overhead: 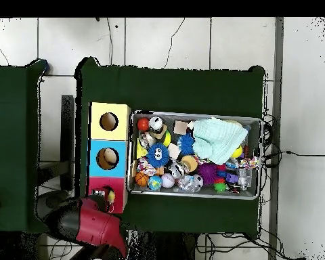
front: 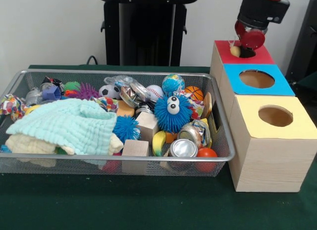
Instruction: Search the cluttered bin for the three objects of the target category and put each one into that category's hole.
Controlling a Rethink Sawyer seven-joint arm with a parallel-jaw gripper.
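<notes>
Bin [front: 225, 141] of wire mesh sits on the green table [front: 148, 205], crammed with toys: a fuzzy blue ball with googly eyes [front: 172, 112], a smaller spiky blue ball [front: 127, 127], wooden blocks [front: 135, 148], shiny tin cans [front: 183, 148], a banana [front: 158, 142], a small basketball [front: 194, 92], a soccer ball [front: 106, 91], a globe ball [front: 173, 83] and an orange ball [front: 206, 153]. A pale green cloth [front: 69, 126] covers much of one end of the bin. Just beside the bin stands a row of three wooden boxes, each with a round hole in its top: a yellow box [front: 270, 136] nearest the camera in the front view, a blue box [front: 257, 80] in the middle and a red box [front: 242, 54] at the far end.

In the front view the hand [front: 247, 41] hangs right over the red box's hole, with a small tan thing [front: 235, 51] at its lower edge; whether the hand grips it, and how far its fingers are spread, I cannot tell. The overhead view shows what the front view hides: something pale lies inside the blue box's hole, while the yellow box's hole looks dark. It also shows the red arm [overhead: 91, 223] reaching over the red box from the table's edge, and the cloth lying towards the bin's end away from the boxes.
</notes>
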